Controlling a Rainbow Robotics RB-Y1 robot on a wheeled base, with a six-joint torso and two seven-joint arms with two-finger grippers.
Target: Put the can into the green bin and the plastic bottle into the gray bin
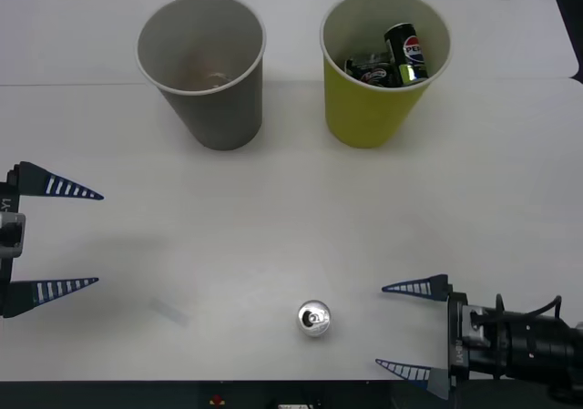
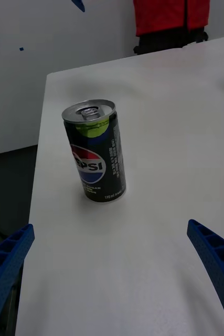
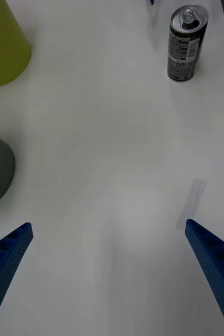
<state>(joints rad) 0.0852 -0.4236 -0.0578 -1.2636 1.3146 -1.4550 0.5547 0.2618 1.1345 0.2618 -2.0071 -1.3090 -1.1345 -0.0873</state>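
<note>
The can (image 1: 314,319) stands upright on the desk (image 1: 273,236), near its front edge, straight ahead of the right gripper (image 1: 403,328) and a short way beyond its fingertips. Those fingers are spread wide, one to each side of the line to the can, which looks like a lineup for a side grasp around the body. The left gripper (image 1: 91,239) waits at the desk's left edge, fingers also wide and holding nothing, with the can far off beyond its fingertips.

The green bin (image 1: 383,67) and gray bin (image 1: 202,70) stand side by side at the far part of the desk, well apart from both sets of fingers. No bottle is to be seen on the desk.

The front view looks into the bins: the green one already holds dark cans (image 1: 390,61); something pale lies in the gray one, too dim to name. The right wrist view shows the can's black Pepsi label.
</note>
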